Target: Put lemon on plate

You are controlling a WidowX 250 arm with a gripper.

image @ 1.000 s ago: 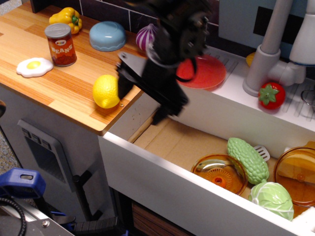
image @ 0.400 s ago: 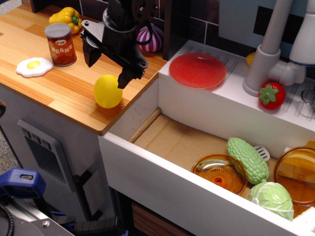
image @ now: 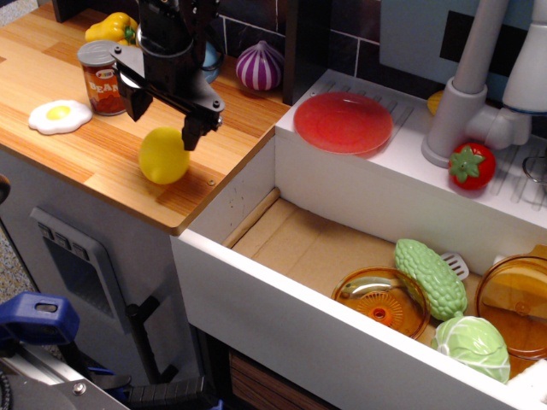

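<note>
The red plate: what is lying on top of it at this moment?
Nothing lies on the red plate; its whole surface shows. The lemon is on the wooden counter, below the open pincer.

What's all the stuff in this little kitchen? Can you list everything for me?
lemon: 1, yellow, wooden counter, under the pincer
plate: 1, red, white ledge beside the sink
bean can: 1, red label, counter
fried egg: 1, white and yellow, counter's left edge
bell pepper: 1, yellow, back of counter
onion: 1, purple striped, by the wall
tomato: 1, red, beside the faucet
bitter gourd: 1, green, in the sink
cabbage: 1, pale green, in the sink
orange dishes: 2, translucent, in the sink
pincer: 1, black, open, over the lemon
</note>
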